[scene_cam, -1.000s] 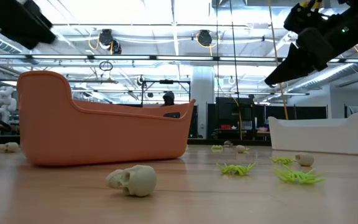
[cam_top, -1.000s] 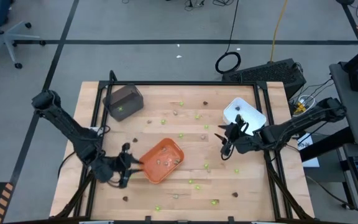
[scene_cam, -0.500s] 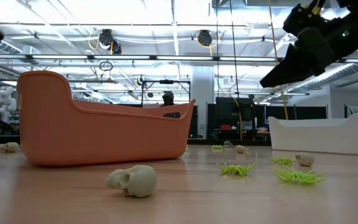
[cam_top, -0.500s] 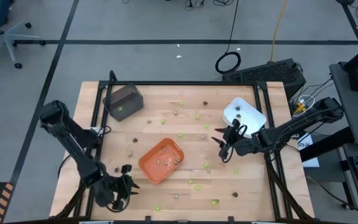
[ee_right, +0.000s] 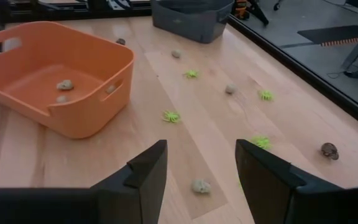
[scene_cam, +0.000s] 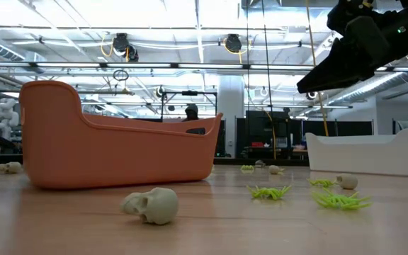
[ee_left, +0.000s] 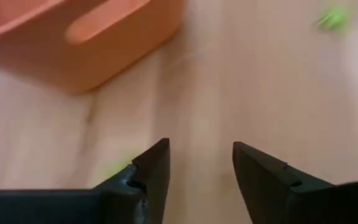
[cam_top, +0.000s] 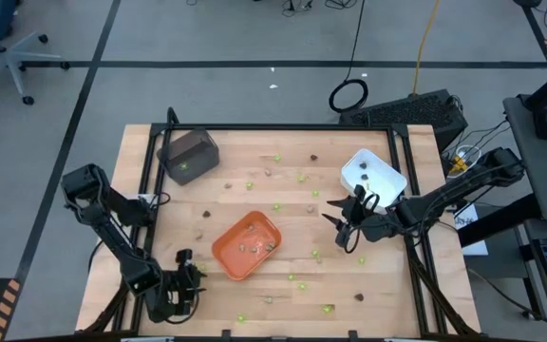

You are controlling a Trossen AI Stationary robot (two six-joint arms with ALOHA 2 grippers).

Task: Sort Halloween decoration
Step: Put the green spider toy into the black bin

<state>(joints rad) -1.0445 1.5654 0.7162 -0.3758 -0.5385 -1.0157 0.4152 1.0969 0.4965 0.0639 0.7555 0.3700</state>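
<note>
we read no writing anywhere. our left hand (cam_top: 190,275) hangs wide and empty beside the orange tray (cam_top: 246,244); right hand (cam_top: 342,222) wide, empty. halloween decoration (cam_top: 275,207) lies scattered across the bench (cam_top: 387,285).

The orange tray (cam_top: 246,245) lies near the middle of the wooden tabletop (cam_top: 283,285), with some small pieces inside it. Lime-green, brown and tan-grey decoration pieces (cam_top: 291,277) are scattered around the tray. The left gripper (cam_top: 190,273) is just beside its near-left corner. The right gripper (cam_top: 338,223) is to its right, below the white tray (cam_top: 372,172). The dark grey tray (cam_top: 188,154) is far-left of it.
</note>
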